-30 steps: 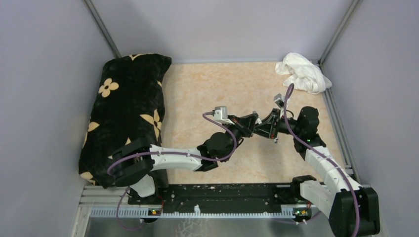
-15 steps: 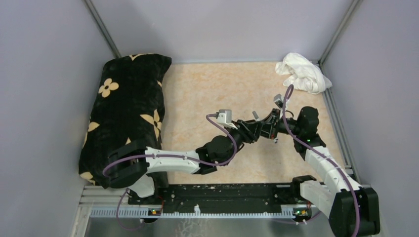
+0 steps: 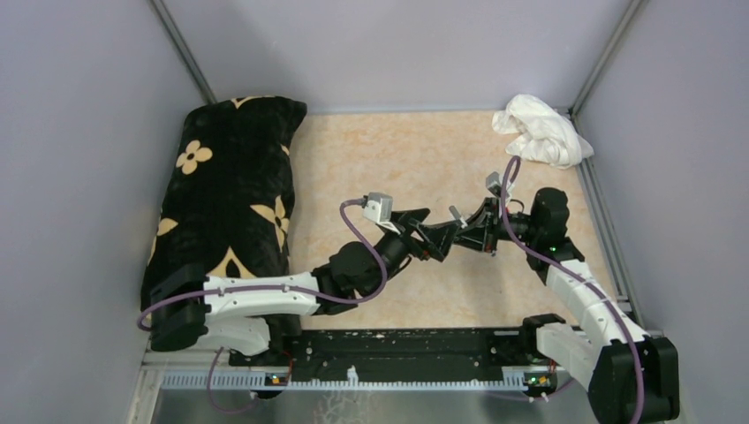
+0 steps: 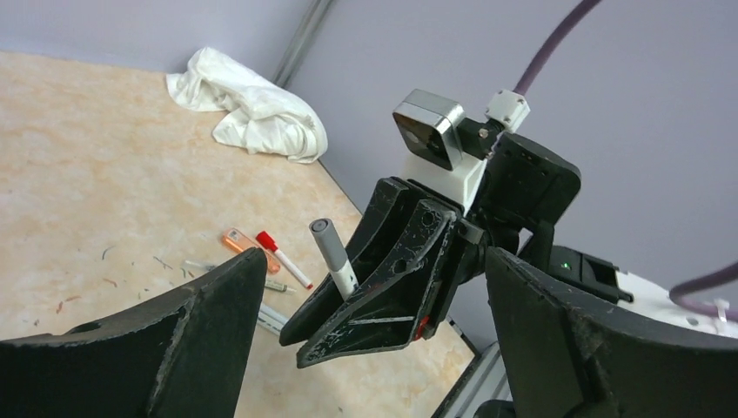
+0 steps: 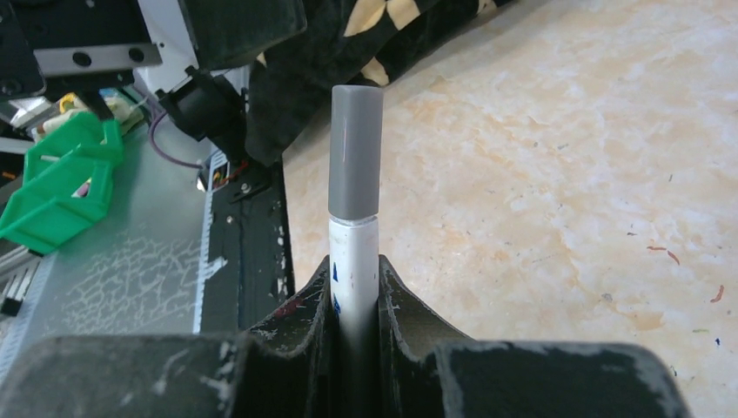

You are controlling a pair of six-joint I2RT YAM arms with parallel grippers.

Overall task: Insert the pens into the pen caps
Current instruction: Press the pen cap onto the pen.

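Held item: white-barrelled marker pen [image 5: 354,252] with a grey plastic cap [image 5: 356,152] on its upper end.
Location: raised off the beige marbled table surface [image 4: 104,157], between the two arms, well above the loose pens.
Right gripper [image 5: 355,292]: pressed together, pinching the white barrel below the cap.
Left gripper [image 4: 377,261]: spread wide, holding nothing, with one finger on either side of the right gripper.
Pointing: capped end up and away from the table; the lower end is hidden between the fingers.
Long axis: steep, close to upright, leaning slightly in the left wrist view.
Risk 1: the cap is possibly not fully seated, as the frames do not show the joint depth. It could then drop off on release.
Risk 2: a spread left finger may clip the pen or the right gripper during retreat and twist the pen in its pinch.
Risk 3: a release from this height lets the pen roll among the orange highlighter [image 4: 246,245] and the red-capped pen [image 4: 283,259].
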